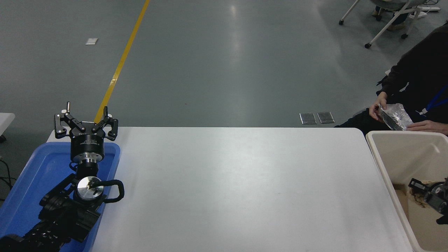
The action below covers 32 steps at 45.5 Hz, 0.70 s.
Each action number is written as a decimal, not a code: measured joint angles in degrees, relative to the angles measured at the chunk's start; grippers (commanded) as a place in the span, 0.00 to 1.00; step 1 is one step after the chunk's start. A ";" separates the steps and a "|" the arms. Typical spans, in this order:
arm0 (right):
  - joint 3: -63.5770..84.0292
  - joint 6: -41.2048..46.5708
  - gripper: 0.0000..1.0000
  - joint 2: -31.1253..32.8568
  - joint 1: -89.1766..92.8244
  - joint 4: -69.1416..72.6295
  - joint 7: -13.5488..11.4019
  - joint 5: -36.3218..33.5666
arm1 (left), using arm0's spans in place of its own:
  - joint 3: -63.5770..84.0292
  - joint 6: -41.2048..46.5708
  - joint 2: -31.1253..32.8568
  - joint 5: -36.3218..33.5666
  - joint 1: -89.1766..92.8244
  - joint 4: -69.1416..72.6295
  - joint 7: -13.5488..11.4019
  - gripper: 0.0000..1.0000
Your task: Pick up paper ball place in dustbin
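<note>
The paper ball (419,199) is a tan wrinkly wad at my right gripper (421,190), which comes in from the right edge and sits inside the dustbin (379,159), below its rim. The black fingers open around the wad, so only parts of it show. The dustbin is a cream-beige deep bin standing off the table's right end. My left gripper (85,122) is open and empty, parked over the blue tray (38,164) at the lower left.
A person sits at the far right behind the dustbin and holds a shiny silver foil packet (393,117) in both hands. A tan patch (399,192) lies at the dustbin's bottom. A wheeled chair stands at the top right.
</note>
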<state>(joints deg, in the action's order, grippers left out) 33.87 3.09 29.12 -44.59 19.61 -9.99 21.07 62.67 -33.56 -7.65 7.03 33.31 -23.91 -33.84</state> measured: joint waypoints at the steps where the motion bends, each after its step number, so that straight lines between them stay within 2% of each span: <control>1: 0.03 0.00 1.00 0.30 -0.31 0.55 0.01 0.00 | 0.00 0.00 0.00 0.00 0.00 0.00 0.00 0.99; 11: 2.59 0.50 1.00 5.45 -8.22 10.57 0.02 0.54 | 0.00 0.00 0.00 -0.01 0.00 0.00 0.09 0.99; 20: 11.28 1.40 1.00 10.04 -23.14 29.30 -0.21 0.34 | 0.00 -0.02 0.06 0.00 0.07 0.00 0.09 0.99; 32: 20.52 7.68 1.00 11.73 -41.44 46.62 -0.38 -1.42 | -0.01 -0.03 0.08 -0.09 0.09 0.00 0.09 0.99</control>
<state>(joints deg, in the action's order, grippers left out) 54.40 10.77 40.84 -86.03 66.24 -10.37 19.64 62.66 -33.59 -7.57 6.94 33.40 -23.91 -33.75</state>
